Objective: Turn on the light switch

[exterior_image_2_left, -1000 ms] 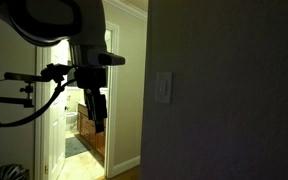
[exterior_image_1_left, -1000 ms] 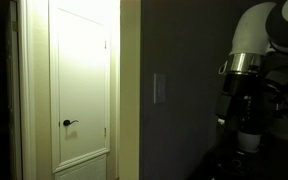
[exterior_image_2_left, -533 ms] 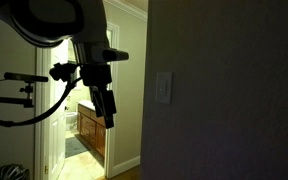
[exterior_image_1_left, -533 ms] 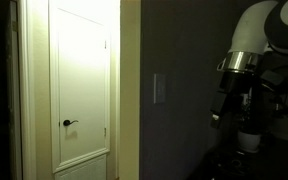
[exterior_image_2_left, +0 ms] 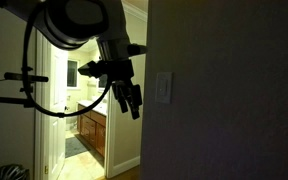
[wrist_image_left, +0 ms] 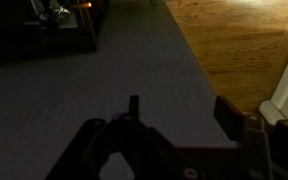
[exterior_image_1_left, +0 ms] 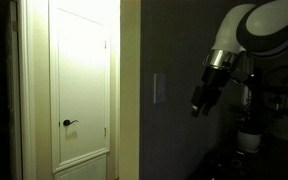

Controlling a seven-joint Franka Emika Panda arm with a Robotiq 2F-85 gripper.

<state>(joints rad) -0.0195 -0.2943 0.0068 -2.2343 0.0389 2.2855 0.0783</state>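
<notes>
The light switch [exterior_image_1_left: 160, 88] is a small pale upright plate on the dark wall, also seen in an exterior view [exterior_image_2_left: 163, 88]. My gripper [exterior_image_1_left: 197, 106] hangs in the air a short way from the switch, about level with its lower edge and pointing down at a slant; it is apart from the wall plate. It also shows as a dark shape beside the switch [exterior_image_2_left: 134, 105]. In the wrist view the gripper [wrist_image_left: 180, 110] is open and empty, its two fingers spread over the grey wall. The switch is out of the wrist view.
A white door [exterior_image_1_left: 82, 80] with a dark lever handle [exterior_image_1_left: 70, 123] stands beside the wall corner. An open doorway [exterior_image_2_left: 84, 120] leads to a lit room with a wooden cabinet. A camera stand [exterior_image_2_left: 12, 76] is near it. Wood floor [wrist_image_left: 234, 40] lies below.
The arm has swung toward the wall, bringing the gripper much closer to the switch and slightly higher. The switch and door look the same.
</notes>
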